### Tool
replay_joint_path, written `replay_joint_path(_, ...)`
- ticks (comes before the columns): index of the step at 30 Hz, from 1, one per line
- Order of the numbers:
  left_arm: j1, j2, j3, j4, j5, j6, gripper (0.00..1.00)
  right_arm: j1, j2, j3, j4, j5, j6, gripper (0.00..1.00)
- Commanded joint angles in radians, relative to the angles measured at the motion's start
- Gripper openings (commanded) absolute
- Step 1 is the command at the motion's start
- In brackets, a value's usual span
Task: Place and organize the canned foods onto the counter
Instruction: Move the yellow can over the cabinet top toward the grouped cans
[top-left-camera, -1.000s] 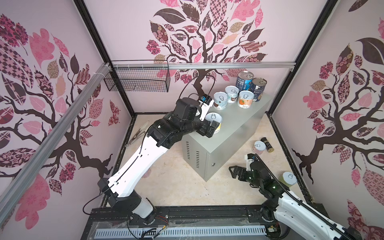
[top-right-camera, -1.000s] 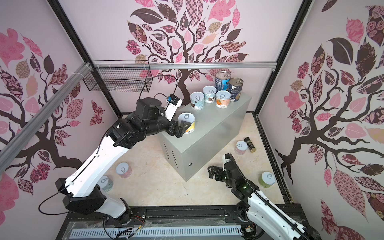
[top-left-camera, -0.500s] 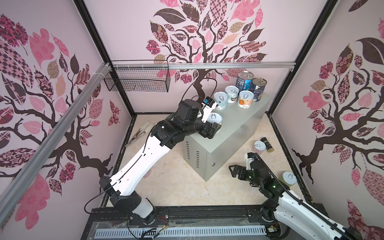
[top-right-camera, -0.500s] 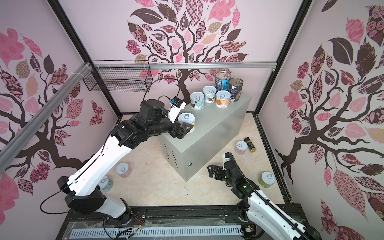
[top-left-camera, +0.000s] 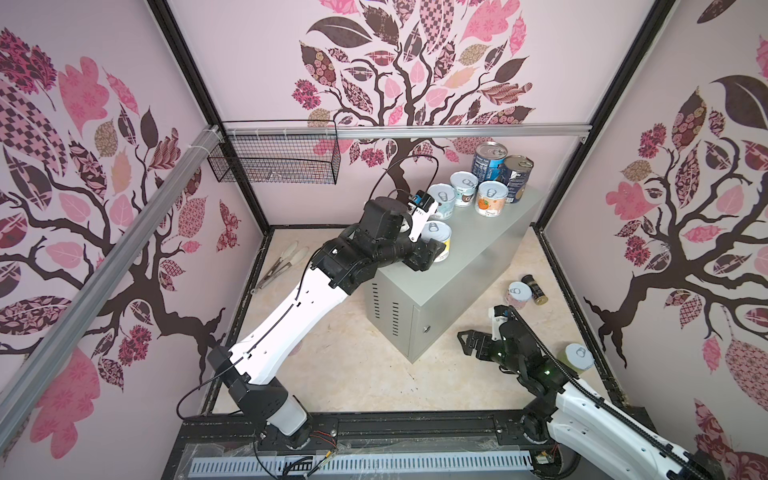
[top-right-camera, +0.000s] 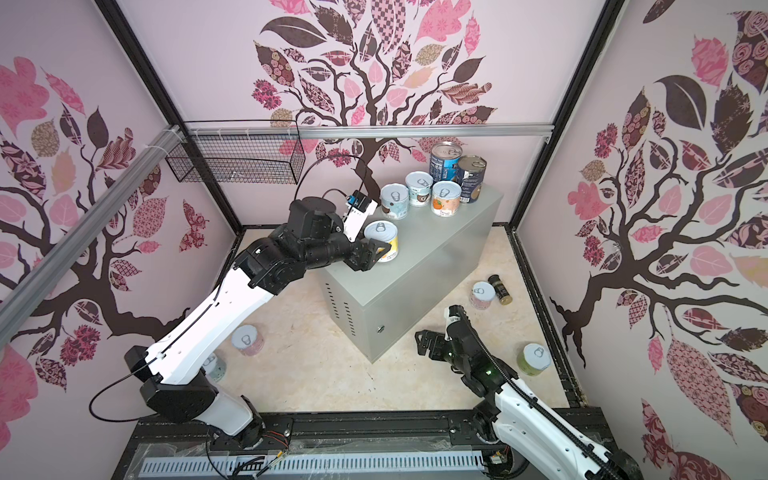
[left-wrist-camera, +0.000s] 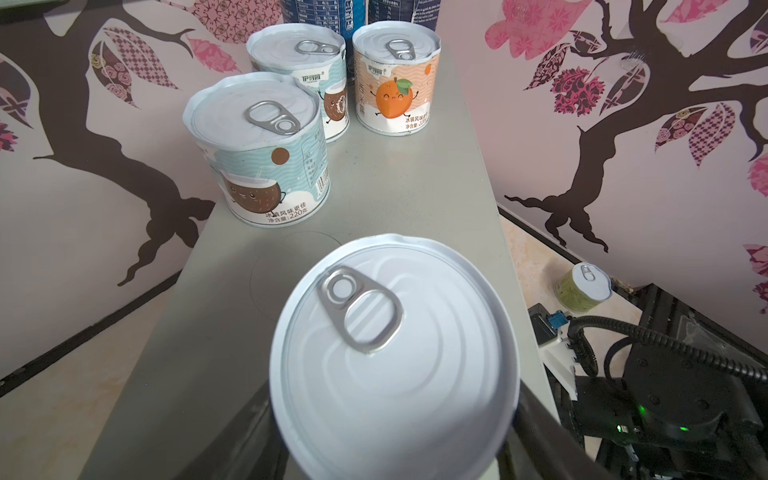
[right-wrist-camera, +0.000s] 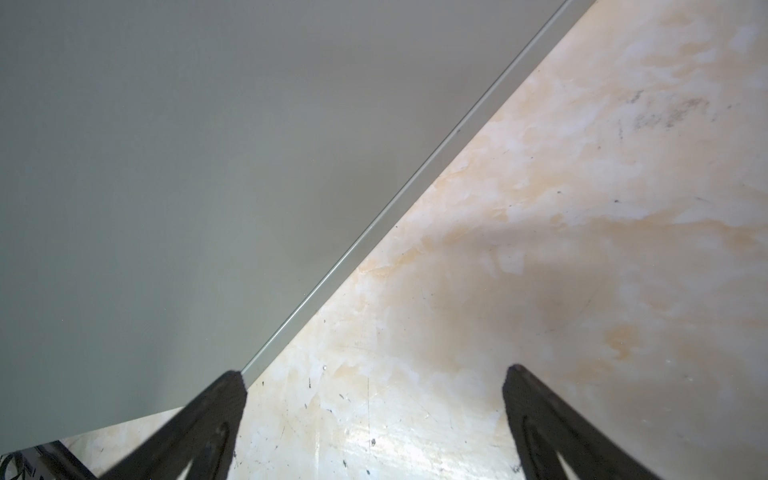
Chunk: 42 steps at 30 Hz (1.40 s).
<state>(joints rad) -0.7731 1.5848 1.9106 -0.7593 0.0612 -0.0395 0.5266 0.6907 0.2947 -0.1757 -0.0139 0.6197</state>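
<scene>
Here the yellow can (left-wrist-camera: 395, 365) sits between the left fingers (left-wrist-camera: 540, 436), clamping unclear; right fingers (right-wrist-camera: 208, 415) apart.

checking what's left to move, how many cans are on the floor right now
4: pink can beside the spice jar, green can by the right wall, second pink can beside the left arm, half-hidden can behind it. More may be hidden.

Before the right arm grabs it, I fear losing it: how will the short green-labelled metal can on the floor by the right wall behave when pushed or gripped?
The short green-labelled metal can stands upright and squat, so a low push probably slides it. Knocked over, its round wall would likely roll. Its metal body probably stays stiff.
</scene>
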Motion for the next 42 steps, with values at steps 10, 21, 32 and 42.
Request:
replay_joint_path(10, -0.018, 0.151, 0.182, 0.001, -0.05, -0.05, 0.61, -0.006, -0.009, 0.041, 0.003, 0.016, -0.028, 1.0)
replay_joint_path(21, -0.025, 0.372, 0.45, -0.035, -0.057, -0.078, 0.58, -0.005, -0.022, 0.038, -0.01, 0.036, -0.054, 1.0)
replay_joint_path(32, -0.037, 0.468, 0.534, -0.009, -0.097, -0.09, 0.58, -0.006, 0.003, 0.044, 0.002, 0.028, -0.077, 1.0)
replay_joint_path(42, -0.066, 0.515, 0.562, -0.002, -0.176, -0.049, 0.65, -0.006, 0.017, 0.044, 0.012, 0.012, -0.08, 1.0)
